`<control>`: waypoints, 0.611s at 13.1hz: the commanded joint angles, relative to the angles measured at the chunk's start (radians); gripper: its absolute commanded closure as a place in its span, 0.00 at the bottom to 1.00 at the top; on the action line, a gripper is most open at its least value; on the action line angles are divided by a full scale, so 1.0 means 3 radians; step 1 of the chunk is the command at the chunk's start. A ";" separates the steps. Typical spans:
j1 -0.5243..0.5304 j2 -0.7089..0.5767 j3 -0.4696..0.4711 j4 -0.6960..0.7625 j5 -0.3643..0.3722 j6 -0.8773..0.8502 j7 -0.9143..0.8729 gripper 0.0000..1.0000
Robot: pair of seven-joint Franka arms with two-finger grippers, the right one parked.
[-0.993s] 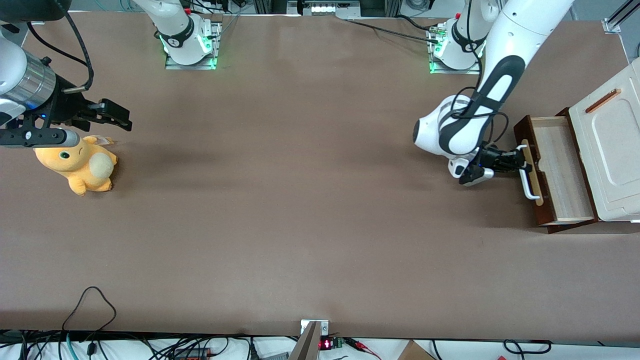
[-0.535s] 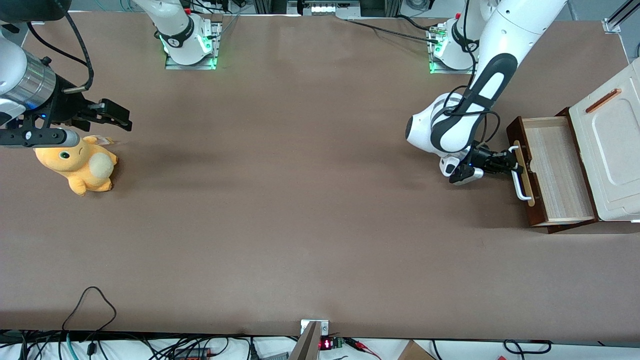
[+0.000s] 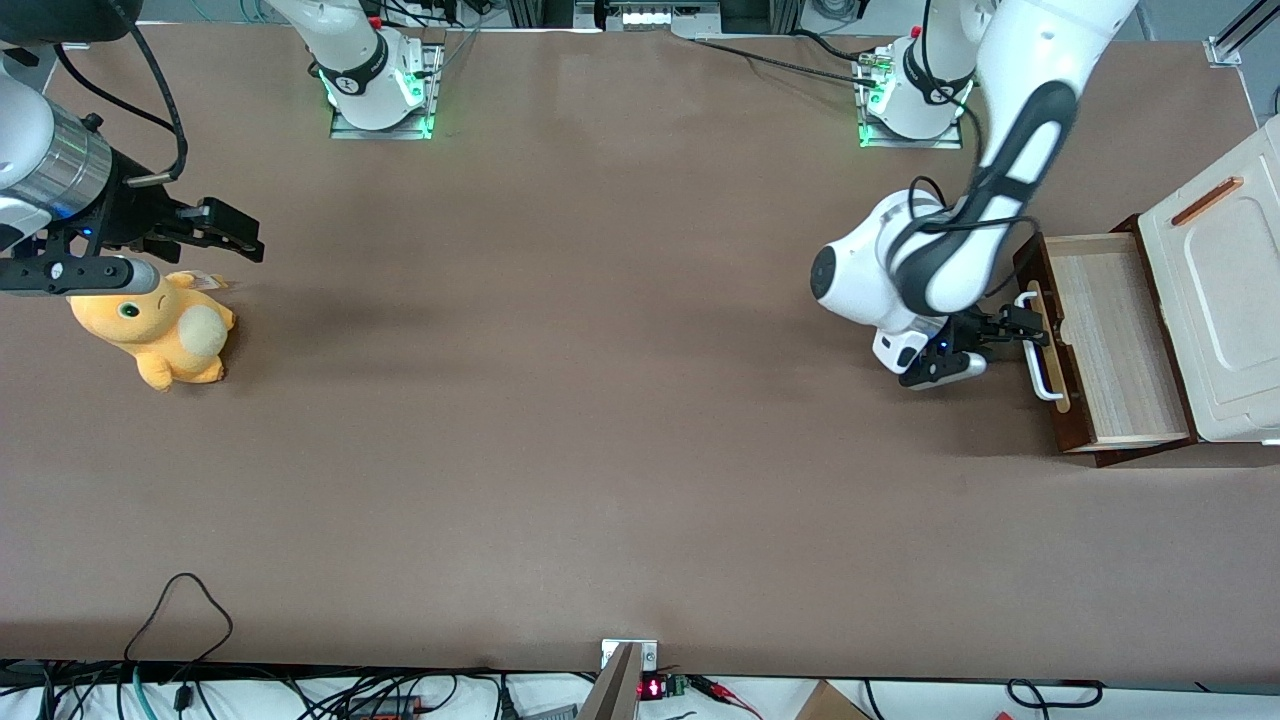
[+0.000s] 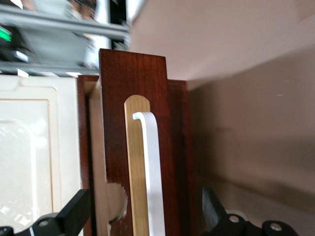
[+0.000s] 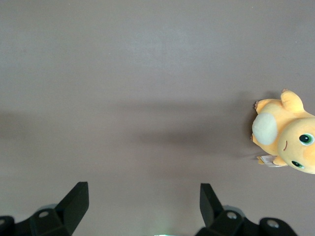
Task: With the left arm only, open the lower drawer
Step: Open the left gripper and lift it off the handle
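The lower drawer [image 3: 1110,345] stood pulled well out at the working arm's end of the counter [image 3: 600,400], no further than half a second before. The tool [image 3: 1010,328] had released the white handle [image 3: 1040,350], fingers spread wide, just clear of it. Opening appeared complete.

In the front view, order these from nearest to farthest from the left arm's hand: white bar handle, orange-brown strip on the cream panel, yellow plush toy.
From the left arm's hand, open:
1. White bar handle, on the lower drawer front, just beside the hand.
2. Orange-brown strip, on the cream panel above the drawer.
3. Yellow plush toy, at the parked arm's end of the table.
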 commanded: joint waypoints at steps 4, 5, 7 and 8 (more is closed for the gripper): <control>0.0047 -0.0661 0.0095 0.0575 -0.1534 0.0054 0.1084 0.00; 0.0098 -0.0789 0.0111 0.0637 -0.1846 0.0059 0.1258 0.00; 0.0165 -0.1014 0.0233 0.0795 -0.2414 0.0034 0.1626 0.00; 0.0165 -0.1106 0.0330 0.0841 -0.2640 0.0003 0.1735 0.00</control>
